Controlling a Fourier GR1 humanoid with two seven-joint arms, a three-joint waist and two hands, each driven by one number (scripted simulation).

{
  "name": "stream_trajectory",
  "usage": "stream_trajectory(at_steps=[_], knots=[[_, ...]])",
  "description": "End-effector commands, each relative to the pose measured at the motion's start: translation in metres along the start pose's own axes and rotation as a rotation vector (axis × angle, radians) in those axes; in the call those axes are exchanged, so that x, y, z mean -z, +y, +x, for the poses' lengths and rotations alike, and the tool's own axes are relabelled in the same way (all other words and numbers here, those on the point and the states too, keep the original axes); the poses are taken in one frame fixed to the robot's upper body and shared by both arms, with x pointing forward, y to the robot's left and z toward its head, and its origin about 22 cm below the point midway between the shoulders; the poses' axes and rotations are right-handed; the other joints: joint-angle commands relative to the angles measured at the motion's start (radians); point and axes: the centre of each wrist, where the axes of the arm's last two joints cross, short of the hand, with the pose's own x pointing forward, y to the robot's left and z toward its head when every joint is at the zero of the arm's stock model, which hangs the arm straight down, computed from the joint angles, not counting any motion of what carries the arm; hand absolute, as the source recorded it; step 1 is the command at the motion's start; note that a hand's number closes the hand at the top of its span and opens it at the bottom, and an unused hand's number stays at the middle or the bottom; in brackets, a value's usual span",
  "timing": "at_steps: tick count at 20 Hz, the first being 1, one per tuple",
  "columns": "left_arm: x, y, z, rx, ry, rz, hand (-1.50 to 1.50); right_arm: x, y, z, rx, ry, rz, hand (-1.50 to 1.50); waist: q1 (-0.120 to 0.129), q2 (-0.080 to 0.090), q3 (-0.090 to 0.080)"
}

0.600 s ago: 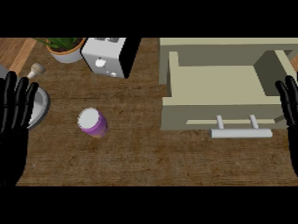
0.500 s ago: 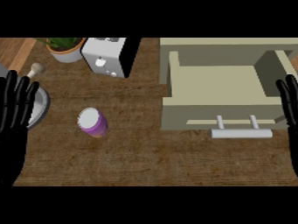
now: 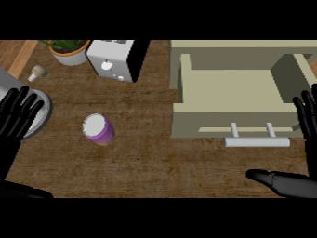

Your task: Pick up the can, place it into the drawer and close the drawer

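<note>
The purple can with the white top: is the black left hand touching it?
Apart. The head view shows bare brown counter between the purple can and the open left hand.

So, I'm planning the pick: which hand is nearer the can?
Left. The left hand rests open just left of the can, near the counter's edge. The right hand is far across, beyond the open drawer.

Kitchen, wooden counter [image 3: 161, 158], toaster [image 3: 113, 62] (white), potted plant [image 3: 69, 50], open drawer [image 3: 236, 104]
</note>
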Motion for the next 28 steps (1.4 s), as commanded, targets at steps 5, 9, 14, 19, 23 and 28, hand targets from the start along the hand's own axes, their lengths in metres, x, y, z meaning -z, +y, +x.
stream_trajectory(at_steps=[5, 9, 14, 19, 23, 28], knots=[[0.001, 0.021, 0.017, -0.048, 0.078, 0.006, -1.50, -0.002, -0.033, 0.003, -0.013, 0.058, -0.051, -1.50, 0.002, -0.002, 0.000], [0.011, 0.019, 0.030, -0.029, 0.070, -0.011, -1.50, -0.006, -0.019, 0.004, -0.015, 0.069, -0.046, -1.50, 0.002, -0.003, 0.000], [0.024, 0.007, -0.013, -0.028, 0.130, -0.038, -1.50, 0.013, -0.013, 0.005, -0.004, 0.060, -0.050, -1.50, 0.002, -0.002, 0.000], [0.028, -0.012, -0.031, -0.027, 0.181, -0.029, -1.50, -0.021, -0.033, 0.013, -0.020, 0.065, -0.043, -1.50, -0.005, -0.003, 0.000], [0.010, -0.016, -0.057, 0.005, 0.190, -0.027, -1.50, 0.002, -0.031, -0.001, -0.020, 0.031, -0.064, -1.50, 0.003, -0.002, 0.000], [0.014, -0.009, -0.089, 0.019, 0.204, -0.006, -1.50, -0.012, -0.035, 0.003, -0.029, 0.044, -0.052, -1.50, 0.000, -0.002, 0.000]])
